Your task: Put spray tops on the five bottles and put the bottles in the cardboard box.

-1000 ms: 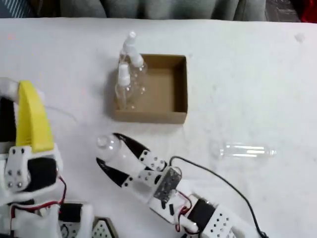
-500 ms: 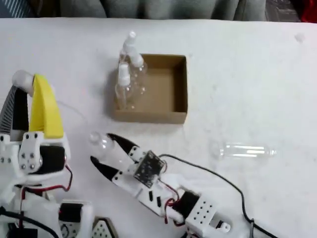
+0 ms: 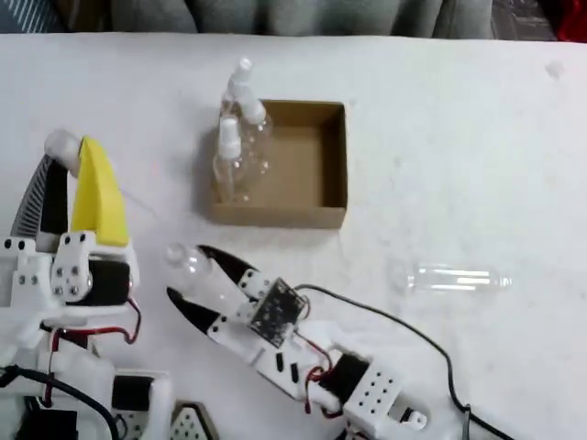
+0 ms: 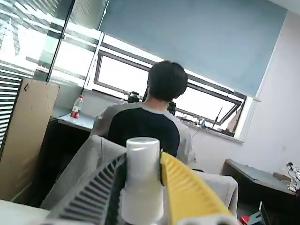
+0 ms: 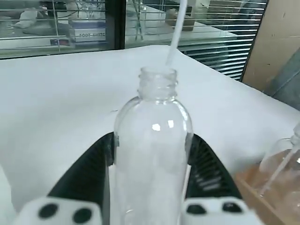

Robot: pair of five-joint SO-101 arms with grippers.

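Note:
My right gripper (image 3: 190, 272) (image 5: 152, 145) is shut on a clear, uncapped bottle (image 3: 181, 258) (image 5: 152, 136), held low over the table in front of the cardboard box (image 3: 326, 170). The left gripper (image 3: 66, 151) (image 4: 140, 176) is shut on a white spray top (image 4: 140, 159), raised at the table's left. The spray top's thin tube (image 5: 174, 33) hangs just above the bottle's open mouth. Bottles with spray tops (image 3: 231, 147) stand at the box's left side. A second uncapped bottle (image 3: 449, 278) lies on its side to the right.
White tablecloth (image 3: 459, 137) covers the table, with open room right of and behind the box. A black cable (image 3: 413, 335) trails from the right arm. A person sits in the room behind, away from the table.
The left arm has swung its spray top toward the box side and closer to the held bottle. The right gripper shifted the bottle slightly left, then held still.

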